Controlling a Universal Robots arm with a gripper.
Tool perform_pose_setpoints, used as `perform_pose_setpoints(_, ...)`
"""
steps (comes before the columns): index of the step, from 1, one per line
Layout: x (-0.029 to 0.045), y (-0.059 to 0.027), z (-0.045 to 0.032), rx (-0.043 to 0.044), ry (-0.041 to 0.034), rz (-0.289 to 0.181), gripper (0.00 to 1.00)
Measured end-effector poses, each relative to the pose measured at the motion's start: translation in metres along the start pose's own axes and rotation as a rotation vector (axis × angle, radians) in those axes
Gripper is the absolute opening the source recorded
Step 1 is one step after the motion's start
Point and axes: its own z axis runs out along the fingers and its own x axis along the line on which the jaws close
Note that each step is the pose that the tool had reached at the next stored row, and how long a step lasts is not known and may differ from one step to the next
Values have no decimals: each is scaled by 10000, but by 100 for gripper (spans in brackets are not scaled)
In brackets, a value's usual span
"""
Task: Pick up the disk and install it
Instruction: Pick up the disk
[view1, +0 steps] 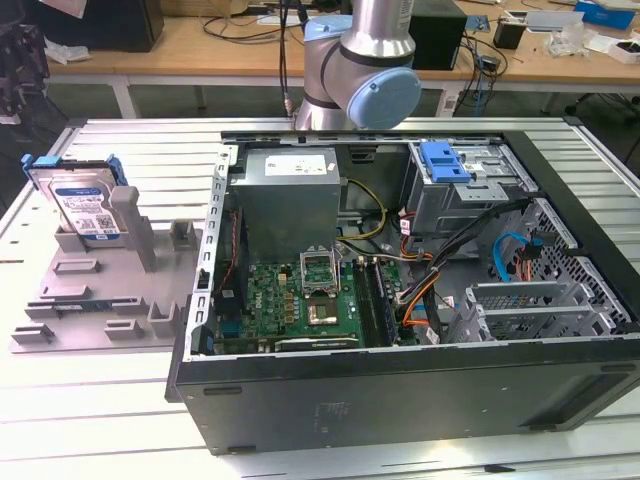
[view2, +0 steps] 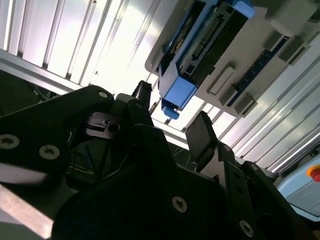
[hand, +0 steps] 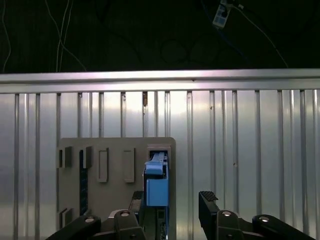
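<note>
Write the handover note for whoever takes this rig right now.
Gripper: open, empty, above the disk, not touching it.
Disk: upright in its slot on the grey holder tray, at the exterior view's left, beside the open computer case.
Drive cage with its blue bracket: no disk in it that I can see.
Done: nothing picked up.
Left: grasp the disk and install it.
</note>
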Motion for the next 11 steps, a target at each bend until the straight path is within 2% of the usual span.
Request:
perform_pose_setpoints(2,10,-1,4,164,2,9,56)
perform_pose_setpoints(3,21,-2,8,280,15,14,56)
perform_pose_setpoints(7,41,-2,38,499,21,28,56)
perform_pose_setpoints(11,41,8,59,520,21,-9,56)
